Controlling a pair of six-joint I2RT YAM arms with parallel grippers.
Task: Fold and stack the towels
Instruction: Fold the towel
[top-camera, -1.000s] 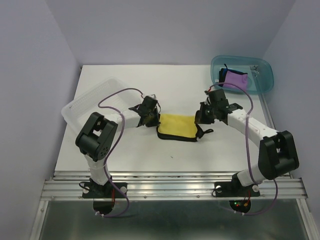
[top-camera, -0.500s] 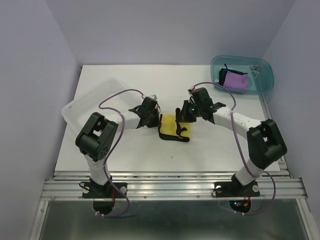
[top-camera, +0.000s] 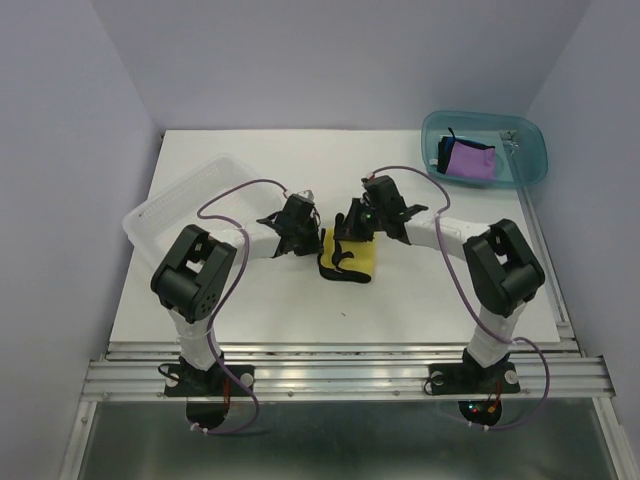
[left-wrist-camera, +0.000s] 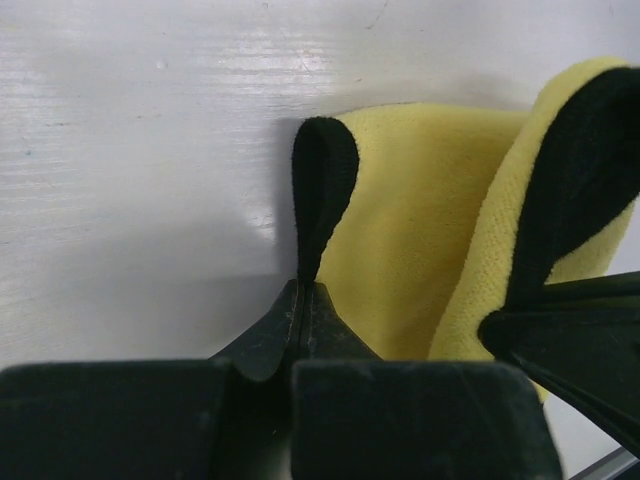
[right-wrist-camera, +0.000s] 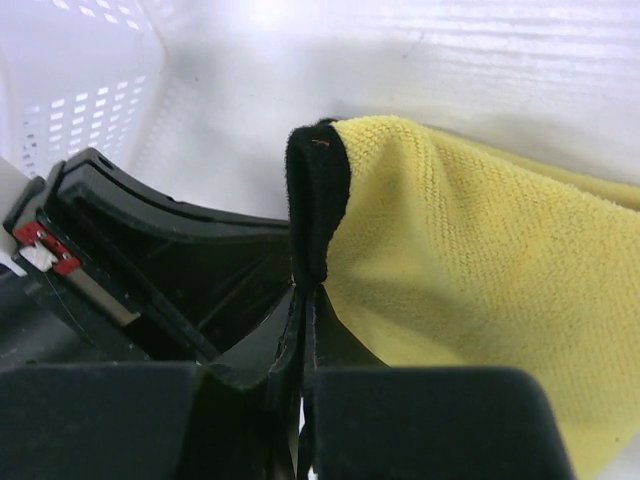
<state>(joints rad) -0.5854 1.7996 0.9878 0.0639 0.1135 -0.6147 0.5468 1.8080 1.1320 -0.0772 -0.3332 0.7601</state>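
Here, yellow towel (top-camera: 360, 260) doubled over, black edging, nubbly pile

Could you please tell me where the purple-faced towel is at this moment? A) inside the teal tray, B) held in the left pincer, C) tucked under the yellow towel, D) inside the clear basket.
A: the purple-faced towel lies inside the teal tray at the far right, well apart from the yellow towel in the middle.
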